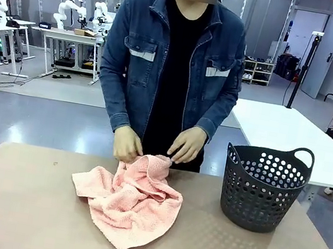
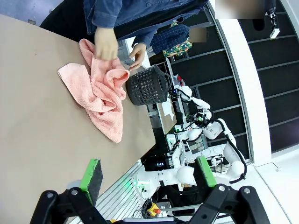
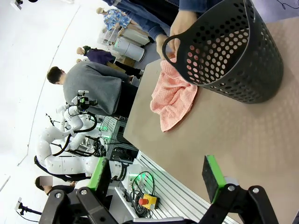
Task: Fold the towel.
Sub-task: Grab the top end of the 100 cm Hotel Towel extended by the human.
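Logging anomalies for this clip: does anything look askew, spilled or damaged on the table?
Nothing spilled or damaged. The salmon-pink terry cloth towel lies crumpled, not yet folded; the dark perforated plastic basket stands upright, apart from it.

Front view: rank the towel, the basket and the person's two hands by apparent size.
1. towel, crumpled
2. basket, a little smaller
3. hand at picture left and hand at picture right: alike, unranked
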